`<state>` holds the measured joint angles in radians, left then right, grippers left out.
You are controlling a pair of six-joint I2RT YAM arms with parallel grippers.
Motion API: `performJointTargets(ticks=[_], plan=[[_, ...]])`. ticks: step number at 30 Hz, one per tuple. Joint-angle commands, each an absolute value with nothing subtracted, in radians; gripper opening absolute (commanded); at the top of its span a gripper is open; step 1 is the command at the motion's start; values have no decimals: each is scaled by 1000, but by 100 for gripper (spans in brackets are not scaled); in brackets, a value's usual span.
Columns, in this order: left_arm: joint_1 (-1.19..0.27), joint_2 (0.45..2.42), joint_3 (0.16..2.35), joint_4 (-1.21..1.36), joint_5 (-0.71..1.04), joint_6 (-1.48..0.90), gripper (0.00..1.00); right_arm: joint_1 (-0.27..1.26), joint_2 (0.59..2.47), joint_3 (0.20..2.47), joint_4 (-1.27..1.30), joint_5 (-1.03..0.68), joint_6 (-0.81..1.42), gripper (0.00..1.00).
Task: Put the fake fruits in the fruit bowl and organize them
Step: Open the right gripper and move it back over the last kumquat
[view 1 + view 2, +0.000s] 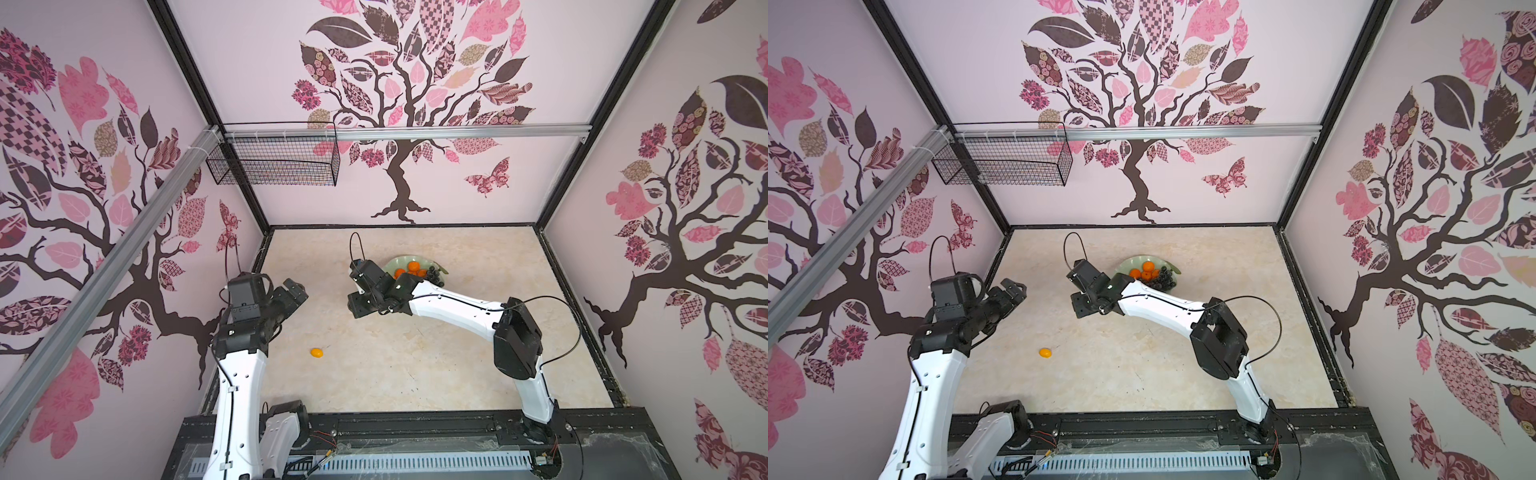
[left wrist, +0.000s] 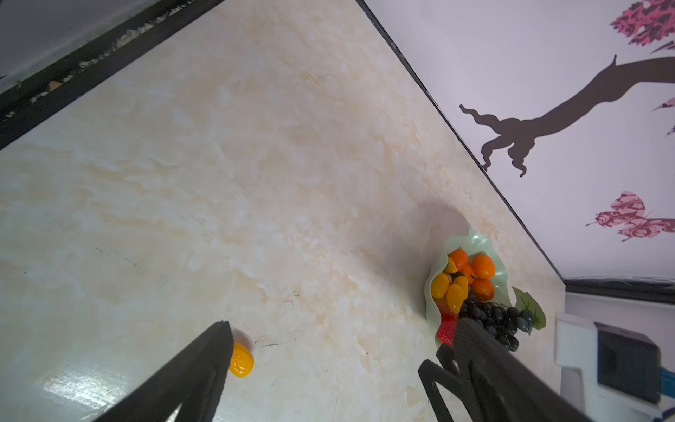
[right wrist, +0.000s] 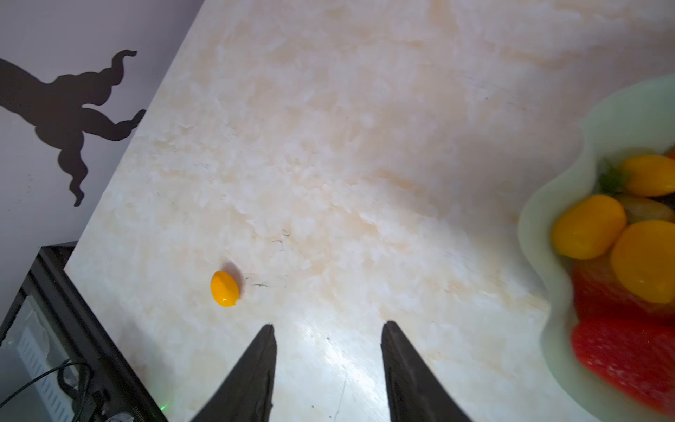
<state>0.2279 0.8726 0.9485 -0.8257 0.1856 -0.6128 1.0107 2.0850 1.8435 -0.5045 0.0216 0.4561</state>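
- Fruits [image 2: 483, 266] mostly sit in the bowl [image 2: 471, 241], close to the desk's far edge. One stray oval [image 1: 316, 353] lies alone toward the left edge, in the near half, well apart from it.
- The left end effector [image 2: 341, 336] is spread wide and empty. The right end effector [image 3: 328, 327] is partly open with nothing between its jaws, near the bowl.
- Risk: the stray oval is smooth and rounded, so jaws closing off-centre would likely roll it away.
- Risk: the grapes [image 2: 496, 318] appear to hang over the bowl's rim. A nudge from the right arm [image 1: 449, 299], which crosses above the bowl, might spill them.
- Both top views show only oranges [image 1: 413, 266] and grapes; the arm hides the rest. The wrist views reveal more ovals [image 3: 588, 226] and strawberries [image 3: 621, 350].
- The left wrist view makes the stray oval seem tucked behind one finger [image 2: 204, 365]; both top views show them apart.
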Motion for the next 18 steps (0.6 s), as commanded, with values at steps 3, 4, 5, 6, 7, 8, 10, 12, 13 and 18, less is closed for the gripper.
performJointTargets(ticks=[3,4,5,6,7,8,10,12,13,18], plan=[[320,818,900,-899,241,-619,98,1080,2216,1978,-534,14,435,50],[330,813,898,-907,237,-622,98,1094,2232,1995,-534,14,427,50],[334,805,898,-922,215,-632,98,1106,2250,2012,-532,15,419,50],[335,799,900,-937,180,-643,98,1117,2270,2030,-531,11,411,49],[334,791,902,-950,155,-653,98,1127,2286,2047,-532,6,405,49],[334,784,907,-966,127,-658,98,1135,2304,2063,-529,1,398,50],[335,779,922,-996,81,-657,98,1146,2335,2089,-517,-21,387,50],[335,783,935,-1019,40,-653,98,1159,2371,2118,-502,-48,370,50],[334,785,940,-1026,24,-652,98,1163,2387,2130,-498,-64,359,50],[334,792,953,-1036,-5,-667,98,1181,2498,2224,-505,-123,314,50]])
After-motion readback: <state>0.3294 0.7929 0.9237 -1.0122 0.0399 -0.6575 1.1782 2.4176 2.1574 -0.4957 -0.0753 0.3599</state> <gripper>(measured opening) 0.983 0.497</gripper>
